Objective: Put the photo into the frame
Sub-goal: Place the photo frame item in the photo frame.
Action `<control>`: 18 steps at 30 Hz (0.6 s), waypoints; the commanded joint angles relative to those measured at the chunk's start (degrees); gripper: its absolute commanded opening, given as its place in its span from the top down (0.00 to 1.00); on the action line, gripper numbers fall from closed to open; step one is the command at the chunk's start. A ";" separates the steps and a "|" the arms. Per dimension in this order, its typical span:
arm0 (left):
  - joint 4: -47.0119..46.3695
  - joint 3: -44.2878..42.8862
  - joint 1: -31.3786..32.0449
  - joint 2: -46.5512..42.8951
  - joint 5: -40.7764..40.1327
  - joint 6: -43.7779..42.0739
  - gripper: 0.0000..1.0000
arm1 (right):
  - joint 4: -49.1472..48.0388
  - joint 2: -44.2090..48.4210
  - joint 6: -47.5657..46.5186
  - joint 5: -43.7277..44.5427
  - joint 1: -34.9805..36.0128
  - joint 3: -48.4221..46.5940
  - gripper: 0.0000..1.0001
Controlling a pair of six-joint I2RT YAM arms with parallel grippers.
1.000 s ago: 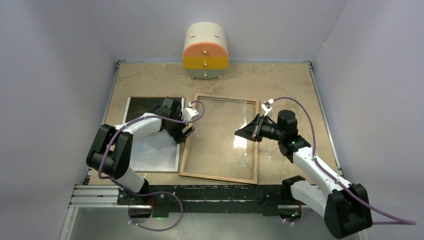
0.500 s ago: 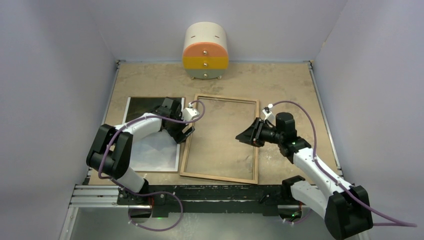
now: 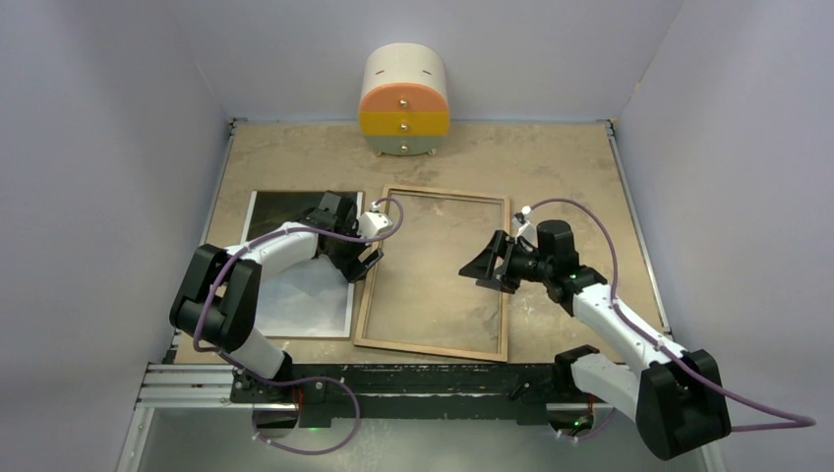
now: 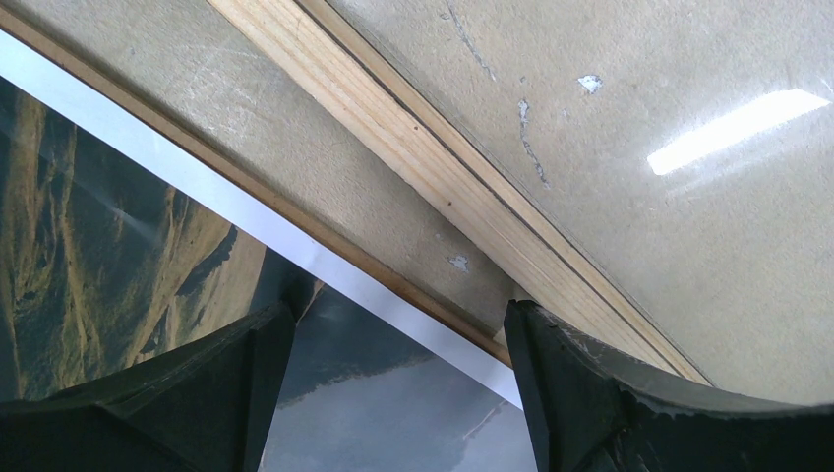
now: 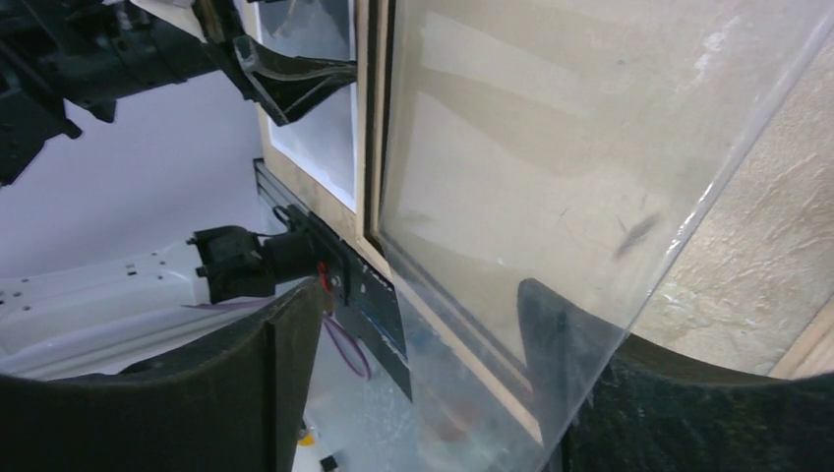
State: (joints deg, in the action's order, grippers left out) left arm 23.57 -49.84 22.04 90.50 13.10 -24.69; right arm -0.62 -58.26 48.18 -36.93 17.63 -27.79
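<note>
The frame lies wood side up in the middle of the table, with its clear pane tilted up out of it at the right. The photo lies face up to its left, on a brown backing board. My left gripper hangs open, low over the photo's right white edge, one finger on each side of that edge. The frame's left rail is just beyond. My right gripper is open at the pane's right edge. The pane passes between its jaws unpinched, and the right finger shows through it.
A small round drawer cabinet, orange and yellow in front, stands at the back centre. Grey walls close in the table on the left, right and back. The arms' mounting rail runs along the near edge.
My right gripper has gone from shut on the pane's right edge to open, letting the pane go. The glare on the pane has gone from the top view. The left arm has not moved.
</note>
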 commanded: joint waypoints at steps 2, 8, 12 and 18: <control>-1.43 0.19 0.24 -1.68 2.28 -0.79 0.17 | 6.97 -1.68 -9.19 3.49 0.21 -5.71 0.16; -1.68 0.36 0.20 -1.47 2.24 -0.85 0.17 | 12.44 -3.64 -14.11 8.63 0.21 -7.94 0.10; -1.71 0.27 0.26 -1.49 2.20 -0.87 0.17 | 12.73 -5.02 -15.17 9.53 0.21 -8.15 0.07; -1.64 0.19 0.25 -1.38 1.93 -1.19 0.17 | 12.73 -7.31 -16.17 10.46 0.21 -8.58 0.06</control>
State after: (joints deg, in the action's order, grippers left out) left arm 23.51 -49.84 22.04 90.50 13.10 -25.10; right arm 11.22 -64.60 34.63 -28.62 17.63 -33.85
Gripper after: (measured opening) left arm 0.834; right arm 0.934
